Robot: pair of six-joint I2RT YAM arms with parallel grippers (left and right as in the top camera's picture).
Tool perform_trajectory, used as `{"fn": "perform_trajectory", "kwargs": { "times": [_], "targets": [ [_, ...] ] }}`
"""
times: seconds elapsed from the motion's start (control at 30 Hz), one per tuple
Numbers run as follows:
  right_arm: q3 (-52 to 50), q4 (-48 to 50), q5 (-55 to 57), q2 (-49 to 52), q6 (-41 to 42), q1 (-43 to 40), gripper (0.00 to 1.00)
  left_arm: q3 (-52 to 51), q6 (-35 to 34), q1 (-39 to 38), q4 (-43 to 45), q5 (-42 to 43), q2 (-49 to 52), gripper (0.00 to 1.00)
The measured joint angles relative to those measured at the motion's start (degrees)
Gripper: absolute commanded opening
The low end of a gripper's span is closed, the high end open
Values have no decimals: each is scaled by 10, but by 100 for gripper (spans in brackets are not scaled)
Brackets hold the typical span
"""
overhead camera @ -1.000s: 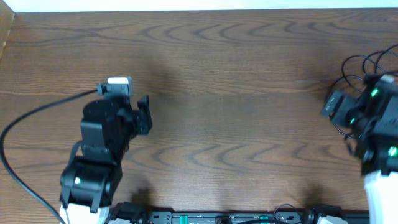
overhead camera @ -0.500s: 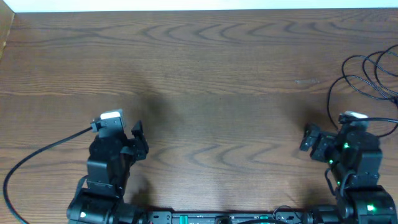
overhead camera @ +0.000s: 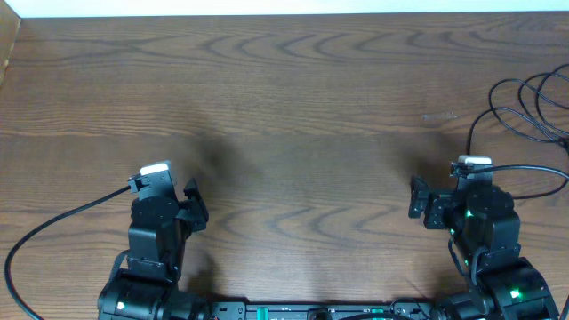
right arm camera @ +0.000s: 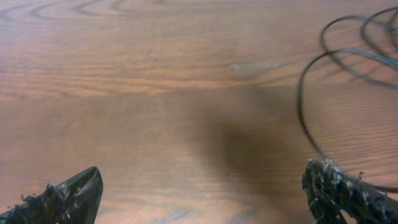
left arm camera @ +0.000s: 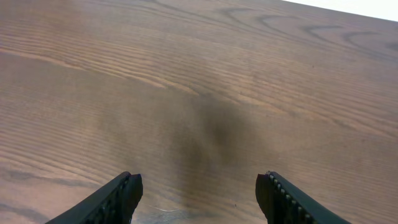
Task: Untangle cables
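A thin black cable (overhead camera: 523, 100) lies in loose loops on the wooden table (overhead camera: 302, 107) at the far right edge. It also shows in the right wrist view (right arm camera: 311, 81), where one loop curves down close to the right finger. No white cable is in view. My left gripper (overhead camera: 194, 204) is open and empty near the front left; in the left wrist view (left arm camera: 199, 193) there is only bare wood between its fingers. My right gripper (overhead camera: 416, 200) is open and empty at the front right, left of the cable loops, with bare wood between its fingers in the right wrist view (right arm camera: 202, 186).
A thicker black arm cable (overhead camera: 62, 222) runs from the left wrist out to the left edge. Another arm cable (overhead camera: 533, 171) runs from the right wrist to the right edge. The table's far edge meets a white strip (overhead camera: 284, 7).
Both arms have drawn back toward the front edge. The right arm has left the cable loops at the right edge and moved down and left, so the loops now lie uncovered.
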Motion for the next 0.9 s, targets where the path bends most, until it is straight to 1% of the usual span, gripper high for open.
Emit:
{"fn": "perform_trajectory", "kwargs": {
  "times": [0.17, 0.37, 0.9],
  "targets": [
    [0, 2, 29, 0, -2, 1, 99, 0, 21, 0, 5, 19, 0, 64],
    [0, -1, 38, 0, -2, 1, 99, 0, 35, 0, 12, 33, 0, 65],
    [0, -5, 44, 0, -2, 1, 99, 0, 37, 0, 12, 35, 0, 65]
  ]
}}
